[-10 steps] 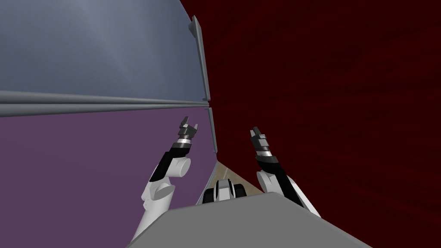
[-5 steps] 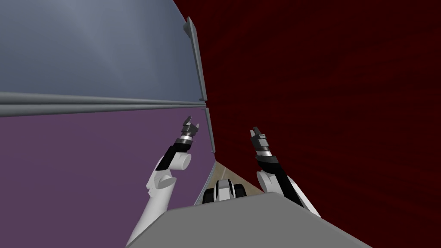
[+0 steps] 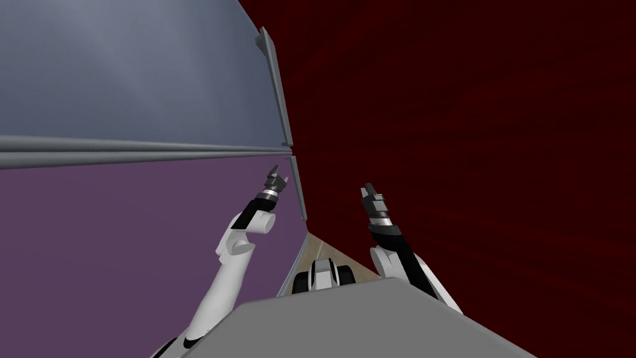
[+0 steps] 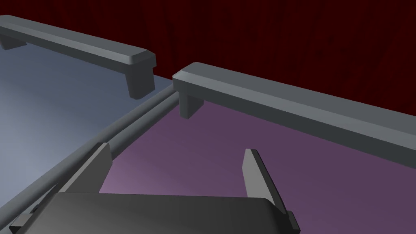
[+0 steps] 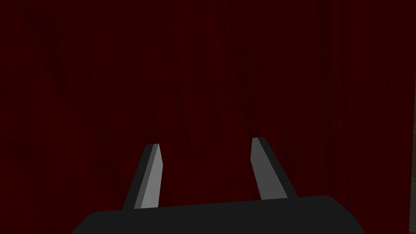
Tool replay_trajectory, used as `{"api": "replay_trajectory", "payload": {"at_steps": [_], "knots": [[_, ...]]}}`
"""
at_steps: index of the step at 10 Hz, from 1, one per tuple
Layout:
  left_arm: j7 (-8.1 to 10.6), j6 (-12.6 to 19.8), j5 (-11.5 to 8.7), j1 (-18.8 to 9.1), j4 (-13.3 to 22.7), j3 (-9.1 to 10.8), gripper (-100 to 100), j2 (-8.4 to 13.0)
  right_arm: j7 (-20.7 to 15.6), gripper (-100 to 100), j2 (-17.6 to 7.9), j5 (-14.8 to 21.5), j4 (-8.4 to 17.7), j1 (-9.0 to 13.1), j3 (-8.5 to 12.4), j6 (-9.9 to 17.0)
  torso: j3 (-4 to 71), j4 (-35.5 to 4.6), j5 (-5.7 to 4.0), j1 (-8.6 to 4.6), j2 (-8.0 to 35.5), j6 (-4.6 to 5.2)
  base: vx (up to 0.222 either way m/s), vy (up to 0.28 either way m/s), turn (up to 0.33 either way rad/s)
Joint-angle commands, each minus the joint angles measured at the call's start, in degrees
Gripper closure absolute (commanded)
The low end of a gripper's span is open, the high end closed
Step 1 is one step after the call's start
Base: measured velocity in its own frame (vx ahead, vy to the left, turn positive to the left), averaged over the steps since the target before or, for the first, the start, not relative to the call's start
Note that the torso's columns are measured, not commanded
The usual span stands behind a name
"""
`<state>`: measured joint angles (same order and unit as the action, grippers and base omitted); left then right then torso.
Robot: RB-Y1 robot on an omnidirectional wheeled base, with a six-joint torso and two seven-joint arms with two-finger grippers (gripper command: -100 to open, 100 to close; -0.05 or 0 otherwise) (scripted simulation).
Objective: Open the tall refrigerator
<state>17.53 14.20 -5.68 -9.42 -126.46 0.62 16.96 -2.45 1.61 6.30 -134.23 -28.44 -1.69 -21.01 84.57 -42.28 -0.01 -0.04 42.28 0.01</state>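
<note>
A dark red wall [image 3: 466,155] rises on my right, and the tall refrigerator [image 3: 74,186] stands against it, close in front of me on the left. A grey seam [image 3: 155,149] splits its front into a grey-blue door [image 3: 136,68] and a purple door [image 3: 112,261], each with a grey bar handle along the edge nearest the wall. My left end effector [image 4: 176,148] hovers over the purple door, fingers spread and empty, pointing at the purple door's handle [image 4: 292,105] near its seam end and apart from it. The grey-blue door's handle [image 4: 81,42] lies beyond the seam. My right end effector [image 5: 205,143] faces the wall, fingers spread, holding nothing.
</note>
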Motion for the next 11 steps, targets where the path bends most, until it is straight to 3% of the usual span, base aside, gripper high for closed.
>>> {"api": "replay_trajectory", "payload": {"at_steps": [1, 3, 4, 7, 10, 11], "knots": [[2.21, 3.21, 0.53, -3.36, 1.91, 0.34, -100, 1.61, 0.0, 0, 0.0, 0.0, 0.0, 0.0, 0.0, 0.0, -0.03, -0.01, -0.02, -0.06, 0.04, 0.0, -0.025, -0.05, -0.022], [5.19, 6.86, 0.89, -7.27, 4.71, 1.08, -100, 4.29, 0.0, 0, 0.0, 0.0, 0.0, 0.0, 0.0, 0.0, 0.0, 0.0, 0.02, 0.06, 0.0, 0.0, -0.023, -0.056, -0.076], [5.19, 6.87, 0.89, -7.62, 4.71, 1.08, -100, 4.29, 0.0, 0, 0.0, 0.0, 0.0, 0.0, 0.0, 0.0, -0.01, 0.0, 0.01, 0.03, 0.01, 0.0, -0.018, -0.048, -0.041], [9.88, 12.4, 1.45, -13.39, 9.25, 2.26, -100, 8.5, 0.0, 0, 0.0, 0.0, 0.0, 0.0, 0.0, 0.0, -0.01, 0.0, 0.0, -0.01, 0.01, 0.0, -0.023, -0.064, -0.091], [11.48, 14.62, 1.65, -16.64, 10.87, 2.66, -100, 9.94, 0.0, 0, 0.0, 0.0, 0.0, 0.0, 0.0, 0.0, 0.01, 0.01, 0.02, 0.07, -0.02, 0.0, -0.013, -0.051, -0.052], [13.09, 16.61, 1.85, -18.94, 12.57, 3.06, -100, 11.39, 0.0, 0, 0.0, 0.0, 0.0, -0.01, 0.0, 0.0, 0.01, 0.0, 0.03, 0.11, -0.01, -0.02, -0.009, -0.047, -0.07]]}}
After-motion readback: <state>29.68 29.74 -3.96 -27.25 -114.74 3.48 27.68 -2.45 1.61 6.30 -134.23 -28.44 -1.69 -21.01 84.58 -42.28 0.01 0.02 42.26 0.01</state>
